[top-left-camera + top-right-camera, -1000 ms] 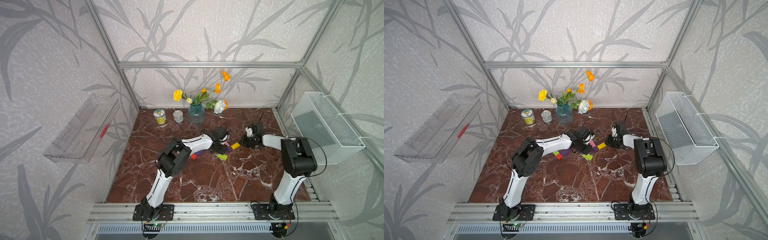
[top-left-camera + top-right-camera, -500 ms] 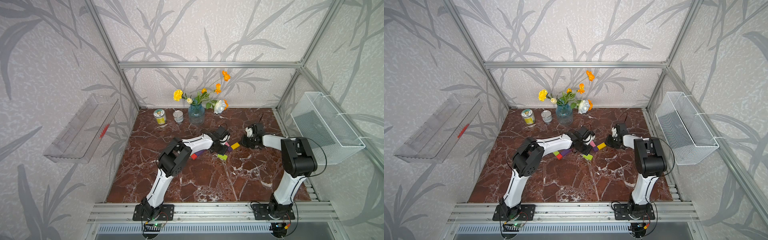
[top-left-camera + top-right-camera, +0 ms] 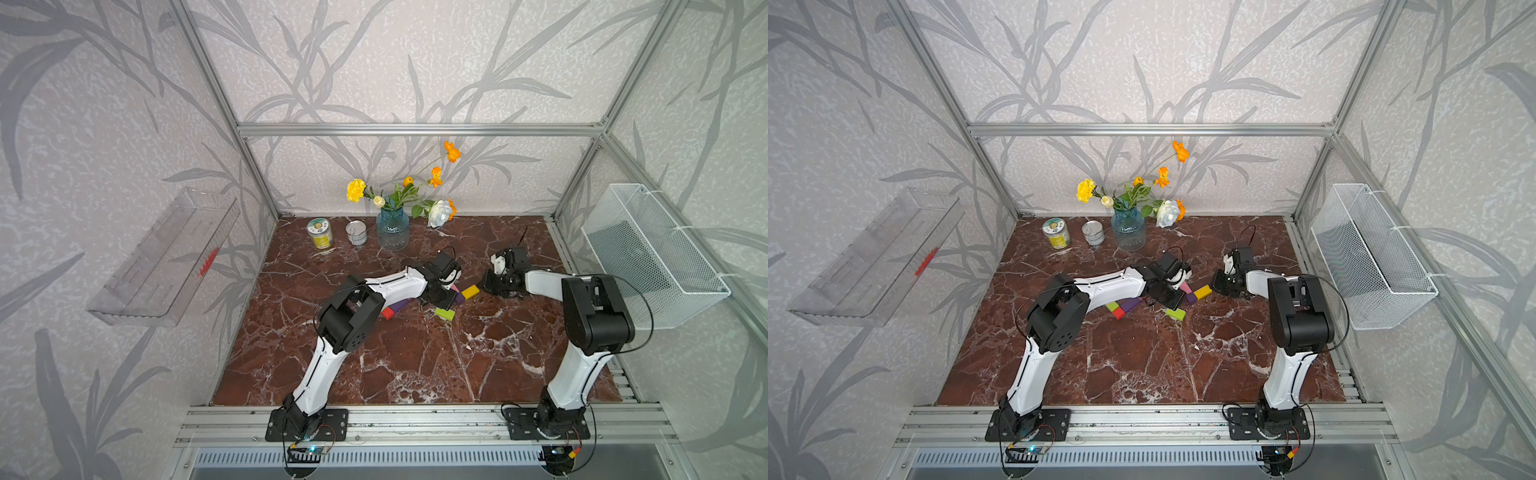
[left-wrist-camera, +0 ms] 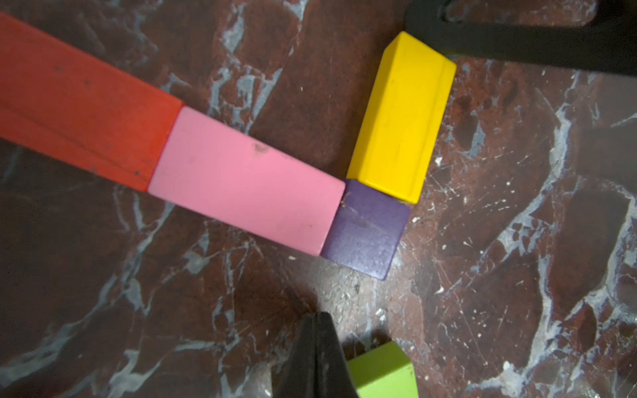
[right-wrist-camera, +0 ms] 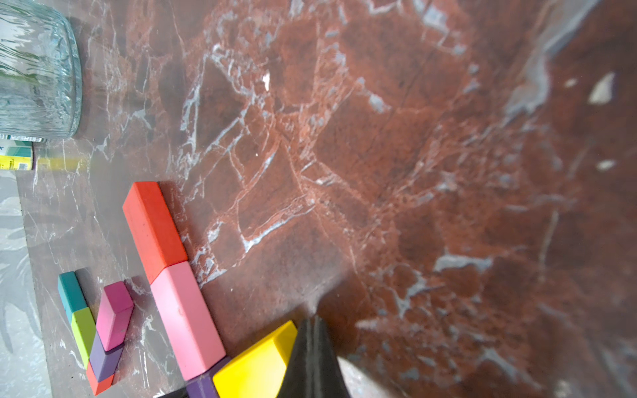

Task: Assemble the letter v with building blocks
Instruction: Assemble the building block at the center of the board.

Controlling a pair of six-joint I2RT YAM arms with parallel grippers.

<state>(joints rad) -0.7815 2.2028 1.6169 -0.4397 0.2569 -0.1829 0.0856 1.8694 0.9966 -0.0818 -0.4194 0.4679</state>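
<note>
1. Forming the letter, a red block (image 4: 79,103) and a pink block (image 4: 241,186) are laid end to end. They meet a purple cube (image 4: 367,231) at the corner, and a yellow block (image 4: 401,120) is set off from it as the second stroke.
2. The left claw (image 4: 317,330) is seen pressed together and empty, just beside a lime block (image 4: 384,374). A push, not a grip, is judged to be intended.
3. The right claw (image 5: 312,330) is likewise pressed together and empty. It seems to touch the yellow block's free end, probably to nudge it into line.
4. Spare blocks further left, a teal block (image 5: 70,293) and a magenta block (image 5: 115,313) among them, are shown fully only in the right wrist view.
5. The letter's place mid-table (image 3: 415,365), between both claws, is given only in both top views.
</note>
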